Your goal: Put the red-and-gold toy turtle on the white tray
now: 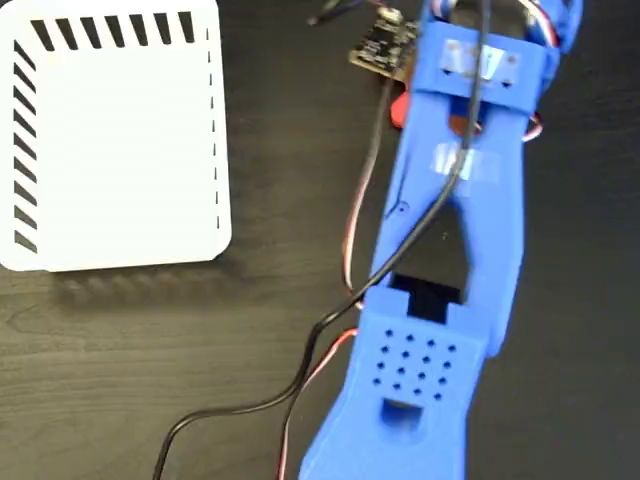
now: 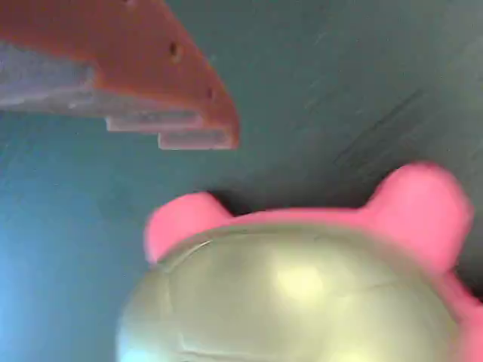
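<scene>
Dark wood-grain table (image 1: 120, 380); a white tray and a toy turtle lying on it.

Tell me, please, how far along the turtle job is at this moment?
Nothing looks delivered: the white tray sits bare at upper left in the fixed view. In hand: the arm has reached the far side of the table, and the wrist view shows the red-and-gold toy turtle on the dark table just below one gripper finger. Still left: grasping, carrying and placing it.

Blue arm (image 1: 450, 230) extended, claw (image 2: 189, 121) state unclear
</scene>
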{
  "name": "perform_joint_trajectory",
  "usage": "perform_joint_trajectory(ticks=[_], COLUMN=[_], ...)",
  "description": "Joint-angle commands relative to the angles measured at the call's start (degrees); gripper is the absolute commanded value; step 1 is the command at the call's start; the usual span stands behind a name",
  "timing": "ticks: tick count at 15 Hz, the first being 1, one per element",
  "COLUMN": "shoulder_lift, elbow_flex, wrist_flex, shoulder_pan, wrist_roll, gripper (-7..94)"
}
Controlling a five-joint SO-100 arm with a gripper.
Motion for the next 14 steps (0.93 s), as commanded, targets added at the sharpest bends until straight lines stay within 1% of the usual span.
perform_joint_trajectory(ticks=[1, 6, 14], shoulder_lift=[1.49, -4.57, -9.32], elbow_flex=[-4.66, -10.72, -12.83], wrist_flex=[0.26, 0.26, 0.26], shoulder_pan=[0.18, 0.44, 0.00], wrist_roll=[0.97, 1.32, 1.76], gripper=[68, 68, 68])
